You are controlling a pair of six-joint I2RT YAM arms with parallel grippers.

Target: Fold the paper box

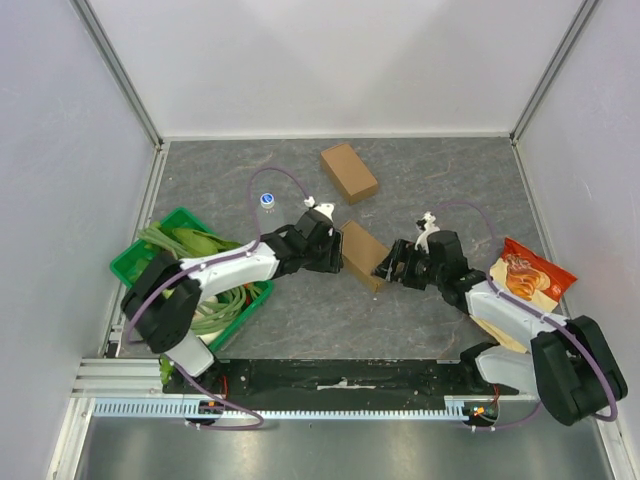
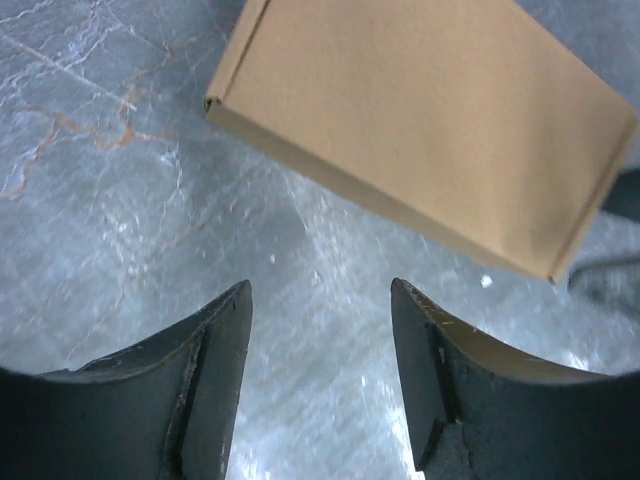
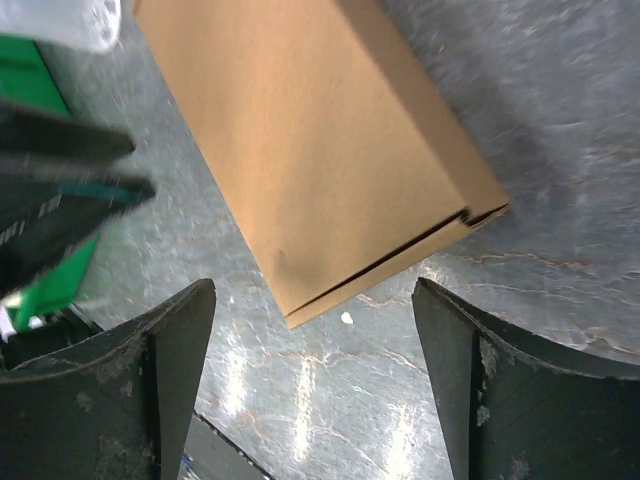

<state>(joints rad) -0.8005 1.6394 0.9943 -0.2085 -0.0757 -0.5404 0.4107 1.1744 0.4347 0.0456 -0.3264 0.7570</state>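
Top external view: closed brown paper box (image 1: 362, 253) flat on the grey marbled table (image 1: 430, 180), near the middle, set at a slant. Left gripper (image 1: 336, 254) just beside its left side, right gripper (image 1: 386, 268) just beside its near right end, so flanked by the 2. Farther back, well apart, a second brown box (image 1: 349, 172), also closed. Small white bottle with a blue cap (image 1: 267, 199) behind the left arm. Green crate (image 1: 120, 262) at the left edge, filled with green stuff. Orange snack bag (image 1: 530, 275) at the right, partly under the right arm.

Left wrist view: 2 dark fingers (image 2: 215, 380) parted to a moderate gap, only bare table between them, holding nothing. Paper box ahead and up to the right, beyond the tips, not touching; 1 corner toward the upper left.

Right wrist view: 2 dark fingers (image 3: 470, 390) spread wide, gripping nothing. Paper box running from the top of the frame down toward the gap, its flap seam visible along the near end, clear of both fingers. Left gripper's dark shape at the left edge, a strip of green crate behind it.
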